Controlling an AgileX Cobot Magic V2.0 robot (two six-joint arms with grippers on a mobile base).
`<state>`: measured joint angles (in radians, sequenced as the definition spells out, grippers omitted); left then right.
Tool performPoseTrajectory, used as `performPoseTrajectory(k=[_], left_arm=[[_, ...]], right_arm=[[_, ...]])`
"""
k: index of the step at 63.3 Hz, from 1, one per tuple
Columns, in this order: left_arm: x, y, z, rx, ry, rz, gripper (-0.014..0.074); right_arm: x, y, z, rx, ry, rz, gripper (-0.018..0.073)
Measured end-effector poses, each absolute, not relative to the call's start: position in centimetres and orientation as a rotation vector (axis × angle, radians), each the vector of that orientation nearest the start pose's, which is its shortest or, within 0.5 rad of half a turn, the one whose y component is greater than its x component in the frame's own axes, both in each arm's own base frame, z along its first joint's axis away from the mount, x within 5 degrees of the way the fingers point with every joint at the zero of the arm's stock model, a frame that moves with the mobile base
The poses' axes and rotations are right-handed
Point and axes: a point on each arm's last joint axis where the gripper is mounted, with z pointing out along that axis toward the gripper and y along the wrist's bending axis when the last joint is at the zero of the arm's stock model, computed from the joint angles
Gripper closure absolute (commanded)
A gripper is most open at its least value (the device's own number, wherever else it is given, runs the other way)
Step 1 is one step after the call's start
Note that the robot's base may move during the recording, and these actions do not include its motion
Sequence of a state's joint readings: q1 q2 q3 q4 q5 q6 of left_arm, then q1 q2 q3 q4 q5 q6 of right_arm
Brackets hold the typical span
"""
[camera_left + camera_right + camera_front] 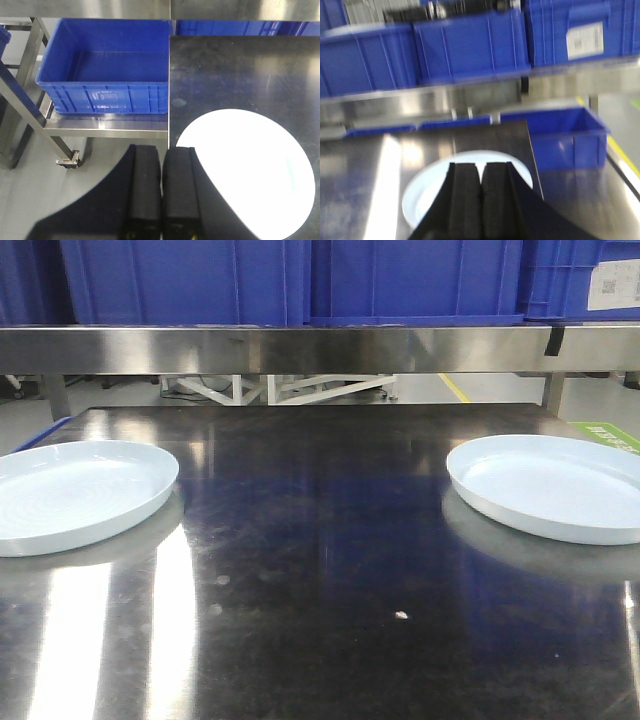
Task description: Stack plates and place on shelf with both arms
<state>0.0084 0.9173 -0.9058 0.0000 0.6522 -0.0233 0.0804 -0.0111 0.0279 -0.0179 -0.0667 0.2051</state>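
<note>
Two pale blue-white plates lie flat and apart on the dark steel table, the left plate at its left edge and the right plate at its right edge. The steel shelf runs across above the table's back. In the left wrist view my left gripper is shut and empty, raised beside the near-left rim of a plate. The right wrist view shows my right gripper shut and empty, held level short of the other plate. Neither gripper shows in the front view.
Blue plastic crates stand in a row on the shelf. A blue crate sits on a low steel rack left of the table. Another blue crate sits beyond the table's right side. Floor lies past both table edges.
</note>
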Motion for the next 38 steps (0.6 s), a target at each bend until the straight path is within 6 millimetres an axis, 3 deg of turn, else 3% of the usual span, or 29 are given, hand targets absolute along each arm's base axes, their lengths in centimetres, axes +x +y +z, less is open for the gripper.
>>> performPoseTrajectory(k=[7, 19, 26, 38], left_arm=[[18.4, 0.2, 36.3, -0.033, 2.135, -0.008, 0.0496], [18.5, 0.2, 36.5, -0.031, 2.113, -0.007, 0.0496], [18.6, 0.2, 36.6, -0.031, 2.099, -0.008, 0.0496], [18.6, 0.1, 36.6, -0.029, 2.095, -0.008, 0.0496]], right_arm=[[5.3, 0.4, 22.4, 0.074, 1.406, 0.223, 0.0511], [4.5, 0.3, 28.4, 0.073, 1.529, 0.187, 0.0511], [6.6, 0.4, 30.4, 0.073, 1.659, 0.164, 0.0511], [12.2, 0.8, 32.1, 0.081, 1.869, 0.145, 0.0511]])
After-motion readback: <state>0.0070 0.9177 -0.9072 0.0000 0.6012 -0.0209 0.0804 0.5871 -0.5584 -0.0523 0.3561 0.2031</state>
